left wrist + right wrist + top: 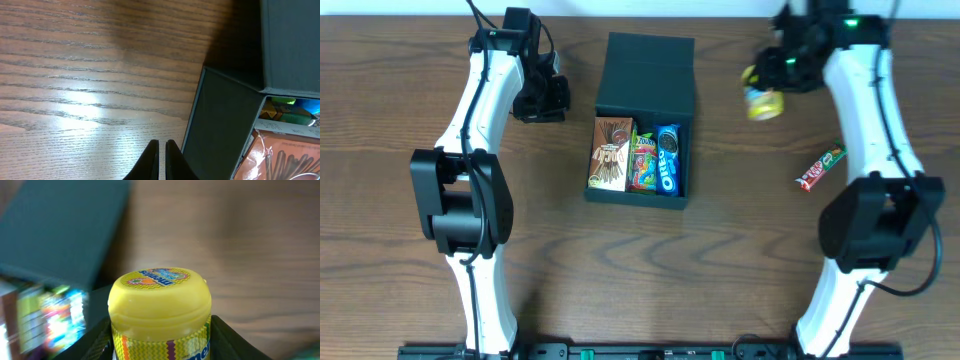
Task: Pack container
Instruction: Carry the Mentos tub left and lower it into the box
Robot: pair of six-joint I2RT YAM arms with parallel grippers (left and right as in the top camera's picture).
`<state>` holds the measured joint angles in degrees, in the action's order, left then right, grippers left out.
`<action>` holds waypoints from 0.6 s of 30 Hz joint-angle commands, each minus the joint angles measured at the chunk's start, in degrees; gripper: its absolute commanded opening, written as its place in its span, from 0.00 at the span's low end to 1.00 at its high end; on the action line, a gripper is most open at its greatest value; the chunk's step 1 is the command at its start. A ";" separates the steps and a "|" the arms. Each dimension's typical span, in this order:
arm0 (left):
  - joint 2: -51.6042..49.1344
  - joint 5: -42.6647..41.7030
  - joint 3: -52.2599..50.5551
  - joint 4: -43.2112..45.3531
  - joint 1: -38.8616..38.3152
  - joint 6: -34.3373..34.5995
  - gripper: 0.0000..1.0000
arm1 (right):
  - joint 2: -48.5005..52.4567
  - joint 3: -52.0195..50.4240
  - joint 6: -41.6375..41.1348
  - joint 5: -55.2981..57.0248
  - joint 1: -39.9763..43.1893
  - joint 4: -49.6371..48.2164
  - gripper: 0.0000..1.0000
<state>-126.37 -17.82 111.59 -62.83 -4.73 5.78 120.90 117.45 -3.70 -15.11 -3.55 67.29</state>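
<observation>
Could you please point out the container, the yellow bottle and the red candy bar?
container (648, 70): overhead view, open lid.
yellow bottle (159, 300): right wrist view, cap.
red candy bar (820, 167): overhead view, wrapper middle.

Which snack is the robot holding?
The yellow bottle, in the right gripper. The red bar lies on the table, and the others sit in the box.

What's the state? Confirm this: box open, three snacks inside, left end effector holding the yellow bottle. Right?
Wrong arm. The right end effector holds the yellow bottle, as the right wrist view shows; the left end effector is shut on nothing. The box is open with three snacks inside.
</observation>
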 commanded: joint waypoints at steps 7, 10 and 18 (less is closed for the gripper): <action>0.83 -0.15 1.09 -0.39 -0.17 0.26 0.07 | -0.98 0.83 -17.59 -5.99 -11.80 4.74 0.01; 0.83 -0.15 1.09 -0.39 -0.17 0.26 0.06 | -0.87 0.83 -22.51 -3.06 -15.13 4.72 0.01; 0.83 -0.15 1.09 -0.39 -0.17 0.24 0.06 | -0.76 0.68 -36.35 7.45 -23.12 3.58 0.02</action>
<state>-126.37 -17.82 111.59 -62.96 -4.73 5.80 120.90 117.45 -31.88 -12.64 -24.49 71.40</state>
